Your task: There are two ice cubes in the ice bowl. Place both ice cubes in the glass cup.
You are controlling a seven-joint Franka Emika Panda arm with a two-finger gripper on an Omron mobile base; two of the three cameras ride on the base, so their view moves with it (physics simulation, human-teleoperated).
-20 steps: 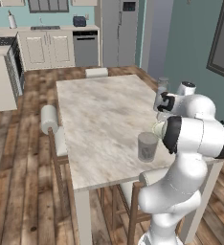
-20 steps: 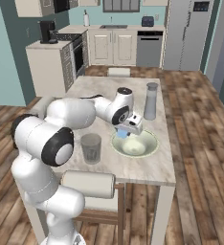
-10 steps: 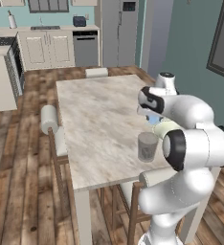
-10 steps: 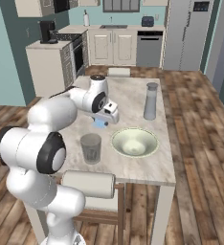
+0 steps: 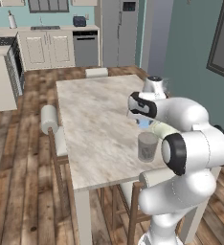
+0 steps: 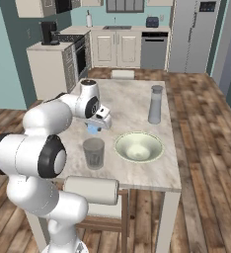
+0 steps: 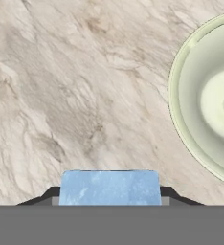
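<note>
One ice cube point(image 7: 109, 187) in gripper point(image 7: 109, 194), one glass cup point(image 6: 94, 153), one ice bowl point(image 6: 138, 147)

In the hand view the bowl point(image 7: 190, 95) runs off the right edge, so only its left rim and part of its hollow show. The blue cube point(image 7: 109, 187) is cut by the bottom band, and the fingertips point(image 7: 50, 194) beside it are mostly covered by it. In the left base view the arm hides most of the bowl and the bottle. Whether the cup point(image 6: 94, 153) holds the other cube cannot be told; it is too small and pale.
</note>
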